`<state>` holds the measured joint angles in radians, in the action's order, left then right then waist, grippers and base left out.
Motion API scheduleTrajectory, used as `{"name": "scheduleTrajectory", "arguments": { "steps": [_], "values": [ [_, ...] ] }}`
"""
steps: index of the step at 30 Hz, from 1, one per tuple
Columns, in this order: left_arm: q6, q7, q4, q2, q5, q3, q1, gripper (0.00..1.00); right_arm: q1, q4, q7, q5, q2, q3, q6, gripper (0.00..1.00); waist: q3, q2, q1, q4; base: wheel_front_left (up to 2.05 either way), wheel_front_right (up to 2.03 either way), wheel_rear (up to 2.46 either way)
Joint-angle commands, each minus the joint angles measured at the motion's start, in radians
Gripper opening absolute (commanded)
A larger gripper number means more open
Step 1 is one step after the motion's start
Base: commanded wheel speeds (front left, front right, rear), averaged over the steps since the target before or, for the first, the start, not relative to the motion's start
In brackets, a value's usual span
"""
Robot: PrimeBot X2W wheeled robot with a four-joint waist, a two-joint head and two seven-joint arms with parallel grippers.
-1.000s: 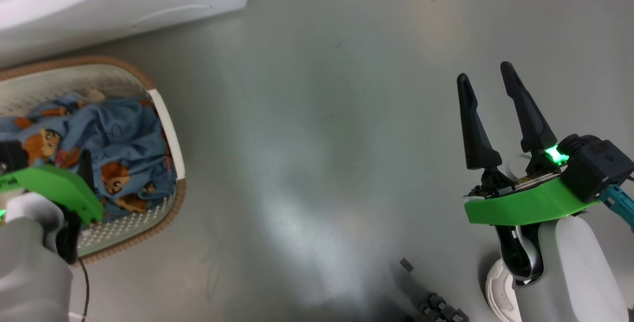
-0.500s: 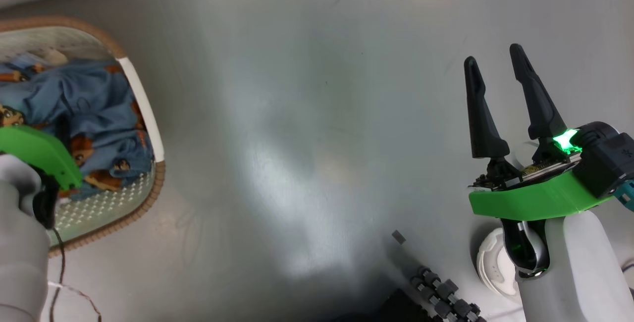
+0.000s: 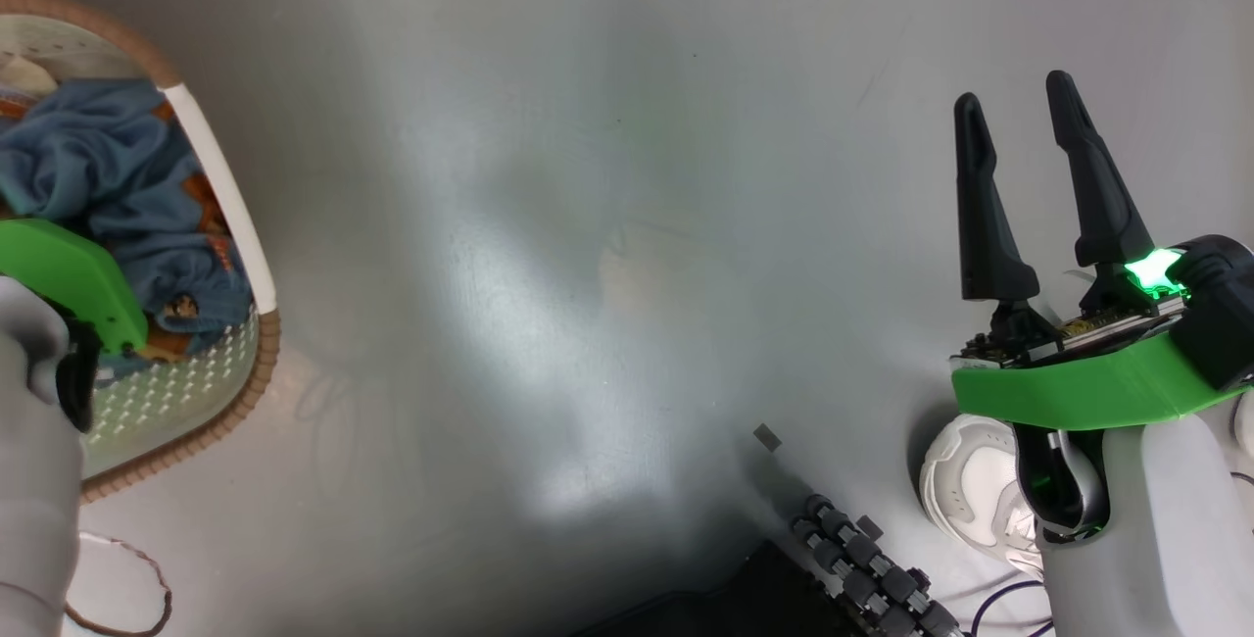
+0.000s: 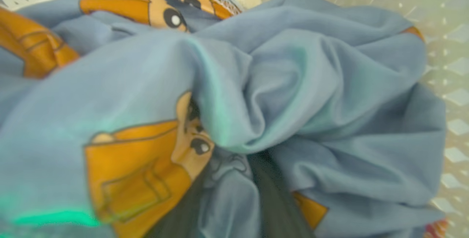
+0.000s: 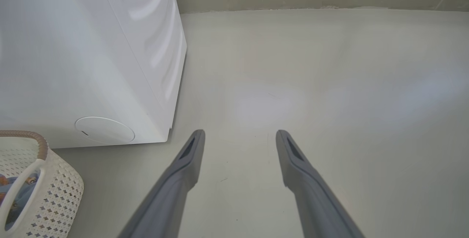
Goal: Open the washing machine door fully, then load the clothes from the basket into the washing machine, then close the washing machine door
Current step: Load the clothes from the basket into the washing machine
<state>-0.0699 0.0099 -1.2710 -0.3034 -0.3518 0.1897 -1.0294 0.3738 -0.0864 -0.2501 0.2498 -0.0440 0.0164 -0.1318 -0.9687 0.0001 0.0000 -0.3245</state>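
At the far left of the head view, the basket (image 3: pixel 263 363) sits on the grey floor (image 3: pixel 588 225) with the clothes (image 3: pixel 108 167) heaped inside. The left arm's green wrist cover (image 3: pixel 69 274) hangs over that heap. In the left wrist view the left pincer (image 4: pixel 231 179) is buried in the blue fabric, a fold bunched between its dark fingers (image 4: pixel 273 194); whether they have pinched it I cannot tell. Far to the right, over bare floor, the right pincer (image 3: pixel 1017 96) stands wide apart and holds nothing, well away from basket and clothes. Its own view puts the washing machine (image 5: pixel 91 66) at left, the basket near it.
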Motion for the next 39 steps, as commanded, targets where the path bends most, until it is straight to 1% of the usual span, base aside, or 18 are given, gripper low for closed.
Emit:
{"name": "scheduleTrajectory", "arguments": {
  "steps": [1, 4, 9, 12, 14, 18, 21, 26, 27, 29, 30, 34, 39],
  "values": [
    [0.008, -0.01, -0.002, -0.019, 0.01, -0.004, 0.027, 0.0, -0.029, -0.023, -0.012, 0.012, -0.006, 0.007, 0.001, 1.0, 0.001, -0.0001, 0.0, 0.006, 0.0, 0.0, 0.0],
    [0.004, -0.032, -0.004, -0.001, 0.012, 0.006, 0.031, 0.0, -0.028, -0.019, -0.012, 0.004, -0.006, -0.006, 0.001, 1.0, 0.012, -0.0001, 0.0, 0.024, 0.0, 0.0, 0.0],
    [0.004, -0.108, -0.007, 0.023, -0.027, -0.022, 0.05, 0.0, -0.028, -0.004, -0.012, -0.008, -0.006, -0.019, 0.001, 1.0, 0.06, -0.0001, 0.0, 0.06, 0.0, 0.0, 0.0],
    [0.006, -0.184, -0.005, 0.041, -0.036, -0.027, 0.075, 0.0, -0.034, 0.01, -0.012, -0.017, -0.006, -0.032, 0.001, 1.0, 0.109, -0.0001, 0.0, 0.09, 0.0, 0.0, 0.0],
    [0.015, -0.231, 0.004, 0.051, -0.027, -0.018, 0.101, 0.0, -0.039, 0.019, -0.012, -0.028, -0.006, -0.041, 0.001, 1.0, 0.148, -0.0001, 0.0, 0.112, 0.0, 0.0, 0.0],
    [0.018, -0.267, 0.045, 0.078, -0.049, -0.04, 0.169, 0.0, -0.058, 0.037, -0.012, -0.044, -0.006, -0.052, 0.001, 1.0, 0.239, -0.0001, 0.0, 0.152, 0.0, 0.0, 0.0],
    [0.026, -0.271, 0.144, 0.096, -0.057, -0.067, 0.243, 0.0, -0.08, 0.051, -0.012, -0.056, -0.006, -0.062, 0.001, 1.0, 0.314, -0.0001, 0.0, 0.18, 0.0, 0.0, 0.0],
    [0.047, -0.271, 0.345, 0.147, -0.043, -0.119, 0.413, 0.0, -0.128, 0.077, -0.012, -0.077, -0.006, -0.074, 0.001, 1.0, 0.439, -0.0001, 0.0, 0.222, 0.0, 0.0, 0.0],
    [0.047, -0.271, 0.345, 0.147, -0.043, -0.119, 0.413, 0.0, -0.128, 0.077, -0.012, -0.077, -0.006, -0.074, 0.001, 1.0, 0.439, -0.0001, 0.0, 0.222, 0.0, 0.0, 0.0],
    [0.052, -0.271, 0.416, 0.167, -0.032, -0.138, 0.477, 0.0, -0.149, 0.087, -0.012, -0.085, -0.006, -0.075, 0.001, 1.0, 0.485, -0.0001, 0.0, 0.238, 0.0, 0.0, 0.0],
    [0.059, -0.271, 0.483, 0.184, -0.015, -0.154, 0.537, 0.0, -0.17, 0.094, -0.012, -0.091, -0.006, -0.077, 0.001, 1.0, 0.528, -0.0001, 0.0, 0.253, 0.0, 0.0, 0.0],
    [0.064, -0.271, 0.603, 0.214, 0.012, -0.182, 0.645, 0.0, -0.208, 0.106, -0.012, -0.097, -0.006, -0.076, 0.001, 1.0, 0.601, -0.0001, 0.0, 0.277, 0.0, 0.0, 0.0],
    [0.065, -0.272, 0.727, 0.239, 0.032, -0.213, 0.76, 0.0, -0.249, 0.118, -0.012, -0.099, -0.006, -0.071, 0.001, 1.0, 0.677, -0.0001, 0.0, 0.299, 0.0, 0.0, 0.0]
  ]
}}
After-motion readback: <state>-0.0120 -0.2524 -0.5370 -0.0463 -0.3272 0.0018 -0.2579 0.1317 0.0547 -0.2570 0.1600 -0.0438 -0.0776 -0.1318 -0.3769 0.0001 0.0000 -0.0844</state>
